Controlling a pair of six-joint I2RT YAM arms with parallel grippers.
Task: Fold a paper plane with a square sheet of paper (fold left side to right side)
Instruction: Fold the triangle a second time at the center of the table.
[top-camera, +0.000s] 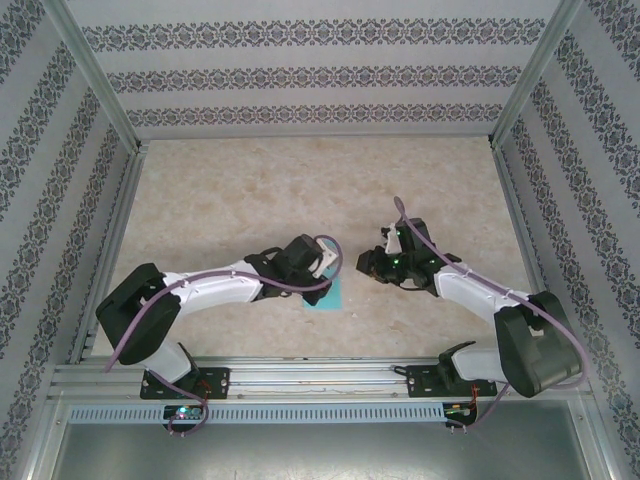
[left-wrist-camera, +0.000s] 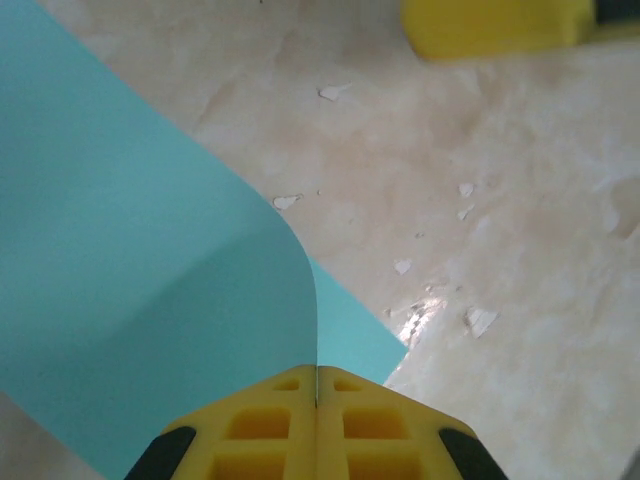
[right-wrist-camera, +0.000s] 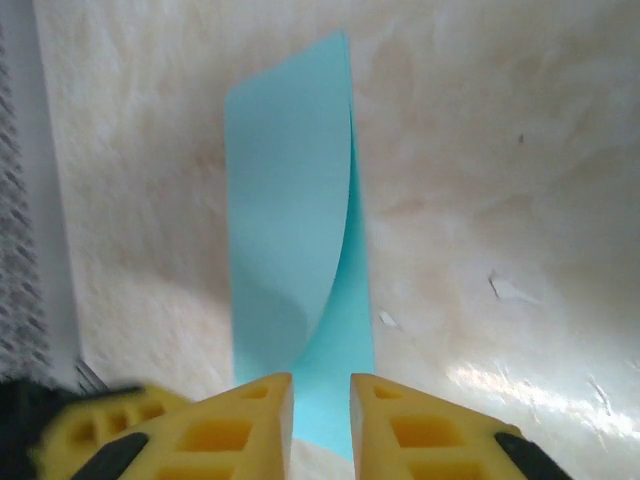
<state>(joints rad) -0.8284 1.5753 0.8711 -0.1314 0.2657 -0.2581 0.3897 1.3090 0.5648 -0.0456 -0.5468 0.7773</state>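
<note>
Overhead view: the left gripper (top-camera: 318, 262) sits near the middle of the table (top-camera: 250, 190), reaching in from the left. It covers most of the turquoise sheet of paper (top-camera: 327, 293), so that a small corner shows just below the wrist. The grip itself cannot be judged from above. The left wrist view settles it: the left gripper (left-wrist-camera: 317, 378) has its yellow fingers pressed together with no gap. They pinch the edge of the sheet of paper (left-wrist-camera: 120, 250), which curls up and over from the tabletop in a soft bend, not creased flat. A yellow finger (left-wrist-camera: 490, 25) of the other arm shows at the top right of that view. To the right, overhead, the right gripper (top-camera: 372, 265) stands just beside the paper. In its own wrist view the right gripper (right-wrist-camera: 321, 385) has a narrow gap between its fingers with nothing clamped, and the sheet of paper (right-wrist-camera: 285, 220) lies ahead, half rolled over itself.
</note>
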